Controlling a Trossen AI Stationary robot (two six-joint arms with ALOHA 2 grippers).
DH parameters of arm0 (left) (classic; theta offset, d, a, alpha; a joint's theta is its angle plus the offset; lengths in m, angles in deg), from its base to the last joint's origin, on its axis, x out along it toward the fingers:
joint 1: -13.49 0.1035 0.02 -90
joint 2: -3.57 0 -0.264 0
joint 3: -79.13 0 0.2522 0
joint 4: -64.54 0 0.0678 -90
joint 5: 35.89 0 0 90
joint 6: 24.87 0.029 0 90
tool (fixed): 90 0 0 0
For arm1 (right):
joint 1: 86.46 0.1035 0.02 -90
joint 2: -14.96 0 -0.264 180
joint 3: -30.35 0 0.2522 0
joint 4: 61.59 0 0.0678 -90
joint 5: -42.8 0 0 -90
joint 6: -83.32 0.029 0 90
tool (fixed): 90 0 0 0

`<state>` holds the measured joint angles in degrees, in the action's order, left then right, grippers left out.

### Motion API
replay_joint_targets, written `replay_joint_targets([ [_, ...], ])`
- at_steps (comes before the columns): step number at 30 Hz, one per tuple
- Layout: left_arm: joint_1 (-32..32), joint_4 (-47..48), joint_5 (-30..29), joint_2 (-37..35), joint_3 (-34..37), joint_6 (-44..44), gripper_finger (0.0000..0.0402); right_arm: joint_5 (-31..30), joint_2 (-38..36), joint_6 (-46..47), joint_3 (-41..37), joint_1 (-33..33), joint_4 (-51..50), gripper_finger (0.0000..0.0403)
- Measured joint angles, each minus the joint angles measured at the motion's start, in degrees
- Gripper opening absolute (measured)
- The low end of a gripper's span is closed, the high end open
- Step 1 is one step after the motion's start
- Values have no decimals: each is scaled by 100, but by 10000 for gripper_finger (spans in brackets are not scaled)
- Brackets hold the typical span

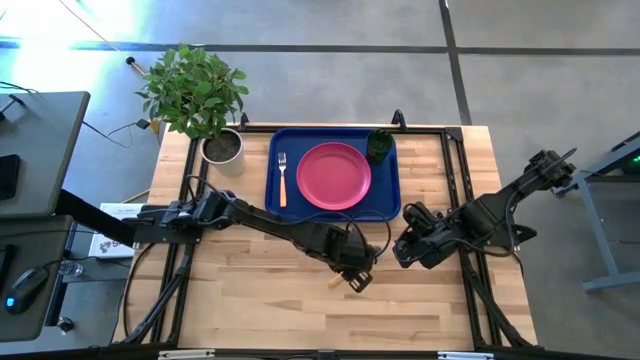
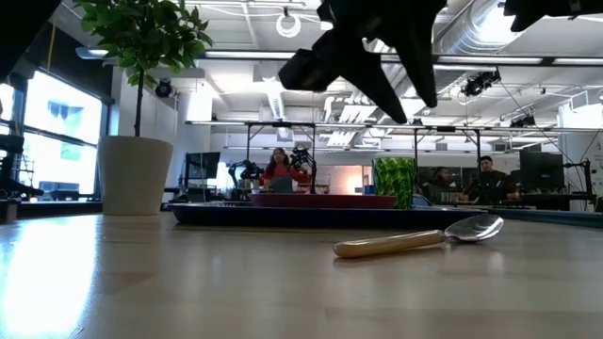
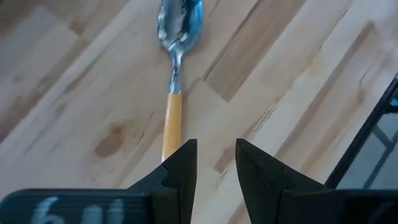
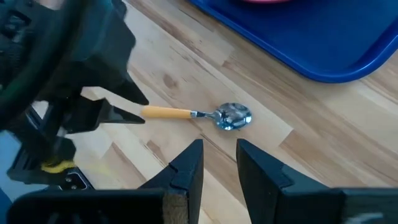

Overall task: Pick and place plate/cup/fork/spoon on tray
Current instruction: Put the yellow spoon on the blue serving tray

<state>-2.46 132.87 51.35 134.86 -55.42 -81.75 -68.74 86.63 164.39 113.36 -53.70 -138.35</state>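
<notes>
The spoon (image 2: 419,240) lies flat on the bare wood in front of the tray, with its silver bowl (image 3: 180,28) and tan-orange handle (image 4: 168,112). My left gripper (image 3: 216,168) hangs above the spoon's handle end, fingers a little apart, touching nothing; it also shows in the high view (image 1: 356,272) and the low view (image 2: 377,56). My right gripper (image 4: 219,165) is open and empty, to the right of the spoon (image 1: 405,247). The blue tray (image 1: 390,195) holds the pink plate (image 1: 333,176), the fork (image 1: 282,180) and the green cup (image 1: 379,146).
A potted plant (image 1: 222,147) stands left of the tray at the far edge; it also shows in the low view (image 2: 135,174). Black frame rails (image 1: 455,170) run along the table's sides. People sit in the room beyond the table (image 2: 281,169).
</notes>
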Motion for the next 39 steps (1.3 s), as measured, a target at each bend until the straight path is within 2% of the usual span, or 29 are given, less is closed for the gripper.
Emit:
replay_joint_targets([
  [7,94,10,364,97,0,44,108,-15,0,5,0,0,41,87],
  [14,127,-58,365,286,15,-201,161,-236,0,99,0,-3,-60,87],
  [19,119,-230,357,429,11,-355,186,-182,-1,99,0,-111,-156,87],
  [29,77,-221,18,695,0,-246,188,-201,0,113,0,-164,-164,87],
  [39,59,-256,-13,925,-2,2,188,-205,0,115,0,-164,-163,87],
])
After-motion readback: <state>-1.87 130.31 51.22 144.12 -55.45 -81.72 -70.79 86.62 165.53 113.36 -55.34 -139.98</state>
